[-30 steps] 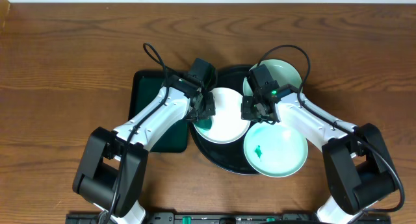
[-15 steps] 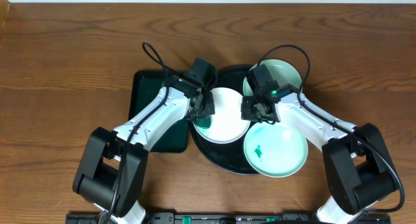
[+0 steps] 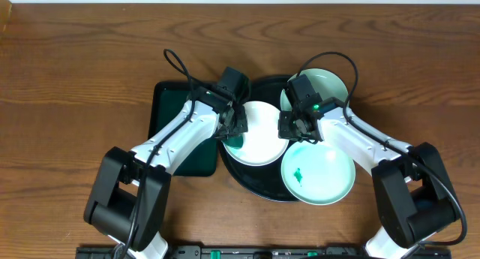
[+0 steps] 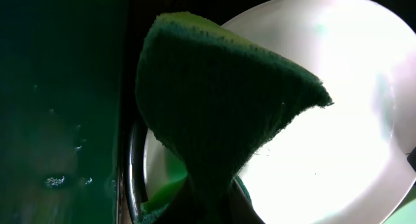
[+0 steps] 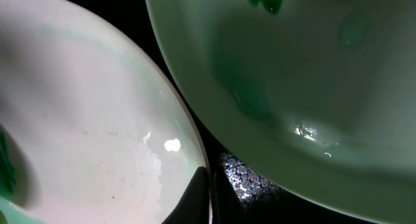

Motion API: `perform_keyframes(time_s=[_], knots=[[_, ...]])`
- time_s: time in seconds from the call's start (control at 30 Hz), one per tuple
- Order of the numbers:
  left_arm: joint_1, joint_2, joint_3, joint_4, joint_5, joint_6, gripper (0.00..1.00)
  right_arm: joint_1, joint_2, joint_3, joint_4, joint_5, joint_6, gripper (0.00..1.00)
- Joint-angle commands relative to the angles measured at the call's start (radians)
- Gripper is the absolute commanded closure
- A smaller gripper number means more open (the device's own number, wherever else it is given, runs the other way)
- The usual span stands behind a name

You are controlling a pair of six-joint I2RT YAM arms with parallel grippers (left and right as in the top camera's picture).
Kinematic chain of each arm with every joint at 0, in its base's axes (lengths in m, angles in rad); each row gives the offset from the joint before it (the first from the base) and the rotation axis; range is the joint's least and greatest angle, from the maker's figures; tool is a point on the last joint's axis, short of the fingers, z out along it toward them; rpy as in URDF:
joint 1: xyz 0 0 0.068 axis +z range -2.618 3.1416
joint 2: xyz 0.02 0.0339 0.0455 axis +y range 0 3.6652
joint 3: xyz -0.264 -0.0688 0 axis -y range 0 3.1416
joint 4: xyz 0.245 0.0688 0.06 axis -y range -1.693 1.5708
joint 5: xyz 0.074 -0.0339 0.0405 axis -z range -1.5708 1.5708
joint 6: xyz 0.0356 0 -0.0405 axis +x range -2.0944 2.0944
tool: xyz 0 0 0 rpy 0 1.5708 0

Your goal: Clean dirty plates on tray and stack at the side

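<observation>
Sponge (image 4: 221,107) clenched in left end effector (image 3: 234,127), low over left edge of middle plate (image 3: 261,139) on tray (image 3: 238,173); right end effector (image 3: 289,127) pinched onto same plate's right rim; rest of plate rightward from sponge, left arm nearer.

Three pale plates (image 3: 259,139) on glossy black tray (image 3: 244,178)

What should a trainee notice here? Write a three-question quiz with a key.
1. True or false: the left gripper holds a green sponge.
2. How many plates are in view?
3. The right gripper pinches: A) the sponge, B) the middle plate at its rim, C) nothing.
Key: 1 true; 2 three; 3 B.
</observation>
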Motion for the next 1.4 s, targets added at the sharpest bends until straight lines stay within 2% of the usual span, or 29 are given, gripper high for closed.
perform_keyframes(time_s=[0.0, 0.3, 0.7, 1.03, 1.17, 1.37], knots=[[-0.011, 0.01, 0.008, 0.004, -0.029, -0.01, 0.93, 0.011, 0.011, -0.005, 0.006, 0.012, -0.003, 0.99], [-0.018, 0.026, 0.008, 0.004, -0.054, -0.043, 0.93, 0.011, 0.011, -0.005, 0.006, 0.011, -0.003, 0.99], [-0.022, 0.141, 0.008, 0.004, -0.045, -0.049, 0.93, 0.011, 0.011, -0.005, 0.006, 0.011, -0.003, 0.99], [-0.047, 0.163, 0.008, 0.006, 0.084, -0.017, 0.93, 0.011, 0.011, -0.005, 0.01, 0.007, -0.014, 0.99], [-0.049, 0.163, 0.008, 0.035, 0.224, 0.034, 0.93, 0.011, 0.011, -0.005, 0.012, 0.004, -0.014, 0.99], [-0.049, 0.157, 0.016, 0.049, 0.316, 0.038, 0.93, 0.011, 0.011, -0.005, 0.013, 0.004, -0.014, 0.99]])
